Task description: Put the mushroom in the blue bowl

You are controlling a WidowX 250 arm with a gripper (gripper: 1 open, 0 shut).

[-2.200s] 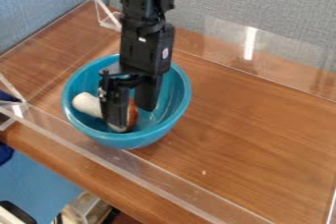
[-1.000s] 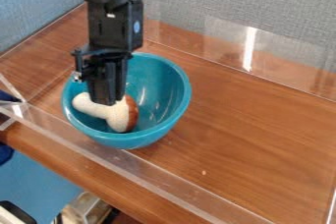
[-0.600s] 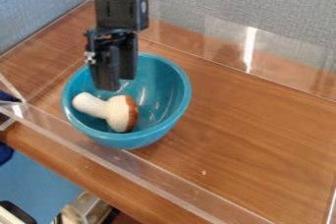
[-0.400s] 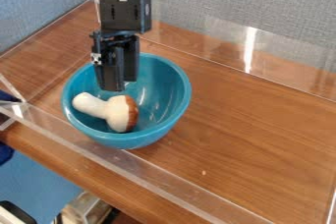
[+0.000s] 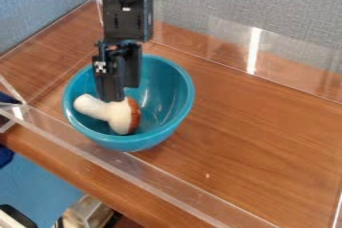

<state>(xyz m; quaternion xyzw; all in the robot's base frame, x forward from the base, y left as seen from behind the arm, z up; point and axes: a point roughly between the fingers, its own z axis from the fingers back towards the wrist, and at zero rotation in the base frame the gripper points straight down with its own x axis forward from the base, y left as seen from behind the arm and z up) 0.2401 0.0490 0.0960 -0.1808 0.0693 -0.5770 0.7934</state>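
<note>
The blue bowl (image 5: 174, 90) stands on the wooden table at the left. Inside it the mushroom (image 5: 110, 113) lies on its side, cream stem to the left and reddish-brown cap to the right, resting on the bowl's floor. My gripper (image 5: 118, 88) hangs from above into the bowl, pointing steeply down, its black fingers (image 5: 102, 78) just over the mushroom's stem and cap. The jaws stand apart and hold nothing; the mushroom lies free beneath them.
Clear acrylic walls (image 5: 254, 47) fence the wooden tabletop (image 5: 254, 122), with a low front wall (image 5: 160, 187) close to the bowl. A blue-grey backdrop rises behind. Bare wood extends to the right of the bowl.
The gripper let go of the mushroom, lifted off it and then came back down over it. The mushroom stays lying in the bowl.
</note>
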